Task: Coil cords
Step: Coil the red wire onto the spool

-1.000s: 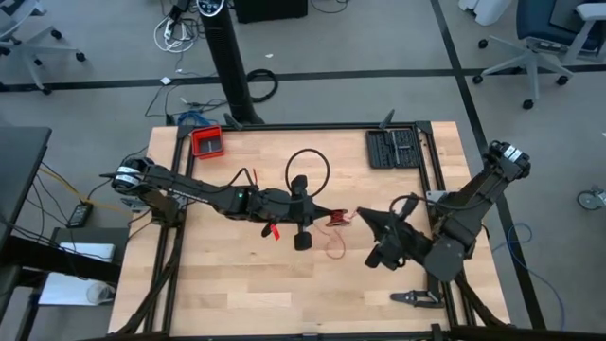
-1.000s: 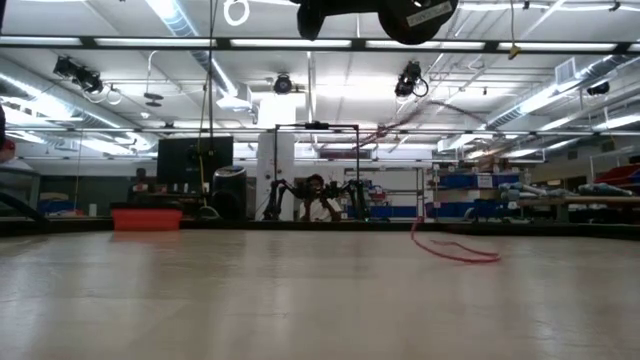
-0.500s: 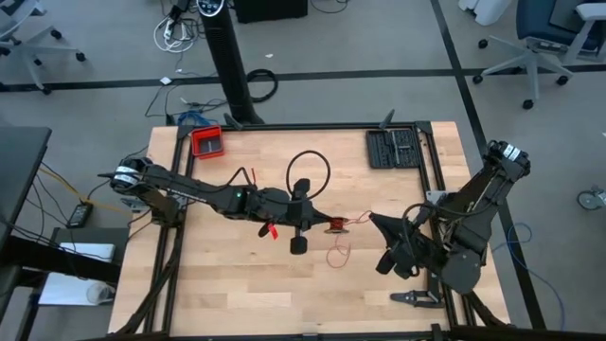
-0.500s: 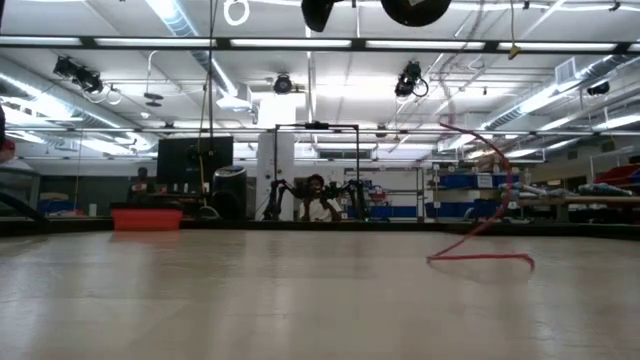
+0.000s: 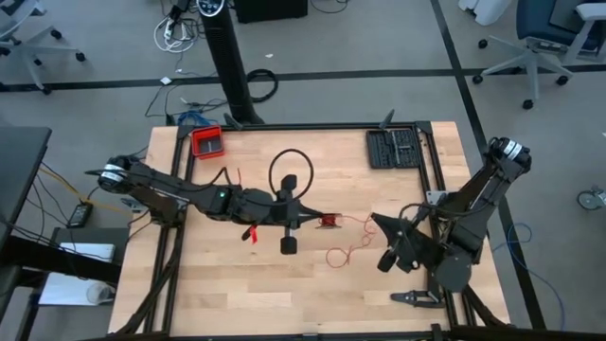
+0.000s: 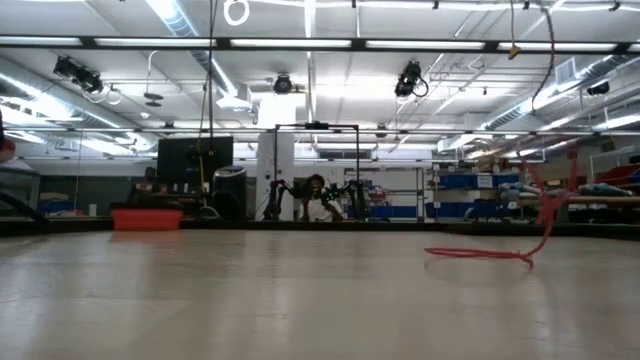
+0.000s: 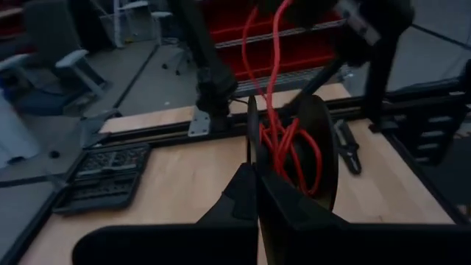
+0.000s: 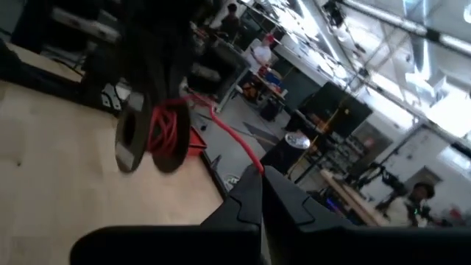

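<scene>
A red tray (image 5: 207, 141) sat near the tabletop's (image 5: 237, 275) far left corner. From the left edge the left arm reached toward the middle. The left gripper (image 5: 316, 222) was closed on a small dark spool (image 7: 313, 151) wound with red cord (image 5: 347, 248). From the spool the cord ran right in loose loops over the middle of the tabletop to the right gripper (image 5: 375, 221). This gripper hung near the right edge with its fingers pressed together, pinching the cord's other end. In the low view the cord (image 6: 485, 255) lay partly on the wood and rose to the right. A black tool case (image 5: 393, 148) rested near the far right corner.
</scene>
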